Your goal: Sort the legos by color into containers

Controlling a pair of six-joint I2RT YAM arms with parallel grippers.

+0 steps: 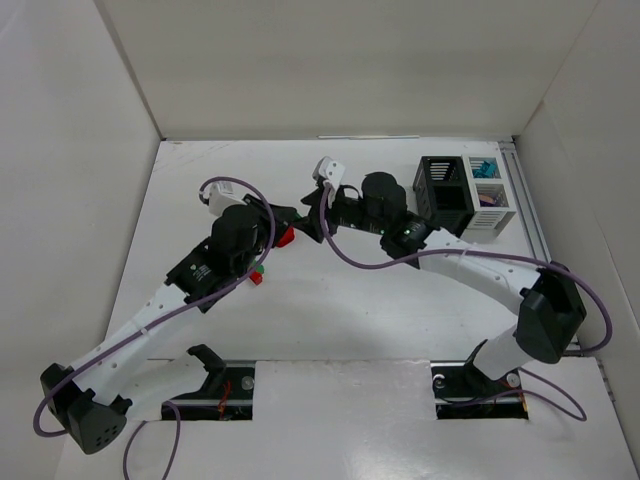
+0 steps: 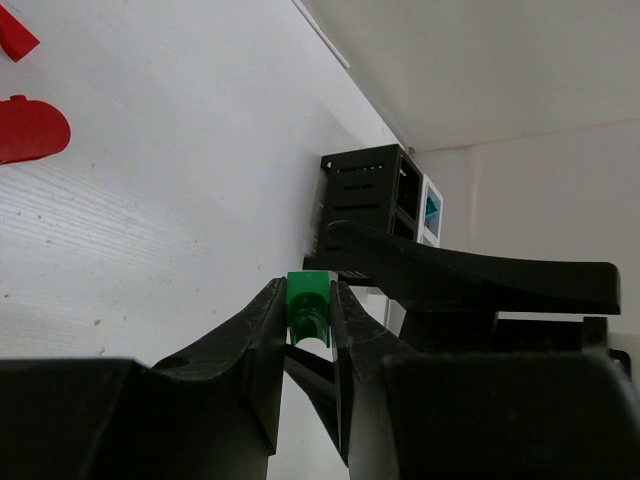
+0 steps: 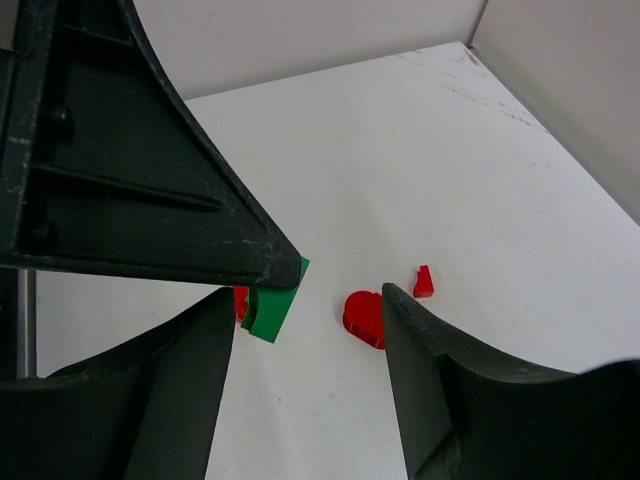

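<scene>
My left gripper (image 2: 306, 292) is shut on a small green lego (image 2: 308, 308) held above the table. In the right wrist view the same green lego (image 3: 272, 306) sticks out under the left gripper's dark finger (image 3: 150, 180). My right gripper (image 3: 308, 300) is open, its jaws wide apart, facing the left gripper tip to tip at mid table (image 1: 312, 215). A rounded red lego (image 3: 364, 318) and a tiny red lego (image 3: 424, 282) lie on the table below. The containers (image 1: 465, 193) stand at the back right: a black bin (image 1: 444, 190) and white bins holding teal (image 1: 487, 167) and purple (image 1: 490, 198) pieces.
A red lego (image 1: 286, 237) lies beside the left wrist, and another red one (image 1: 256, 277) with a speck of green sits under the left forearm. The right arm's purple cable (image 1: 350, 255) loops over the table. White walls enclose the table on three sides.
</scene>
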